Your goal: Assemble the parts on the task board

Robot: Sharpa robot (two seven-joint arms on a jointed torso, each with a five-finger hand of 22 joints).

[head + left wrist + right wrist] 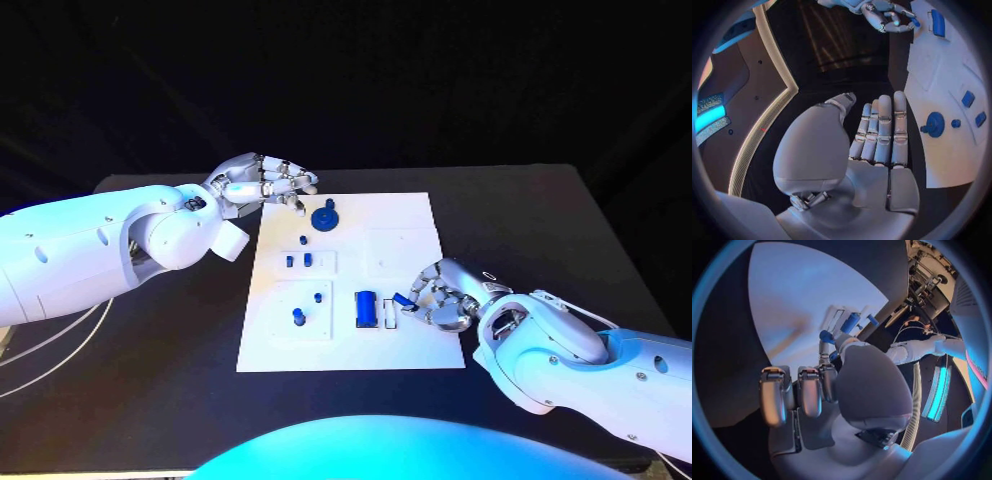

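Right hand (441, 296) sits at the board's (404, 215) right edge, near end; it pinches a small blue piece (402, 299) between thumb and fingertip, other fingers curled; the piece is just right of the blue block (366, 308) standing in its pocket, long axis slanting mostly left-to-right across the board; so the right hand is the nearer one for that spot, and the move looks like a short shift left onto the board. Left hand (267, 182) hovers off the board's far left corner, fingers loosely bent, holding nothing; round blue disc (326, 216) lies just right of it. Board lies mid desk (173, 330); other small blue bits in the left-side pockets.
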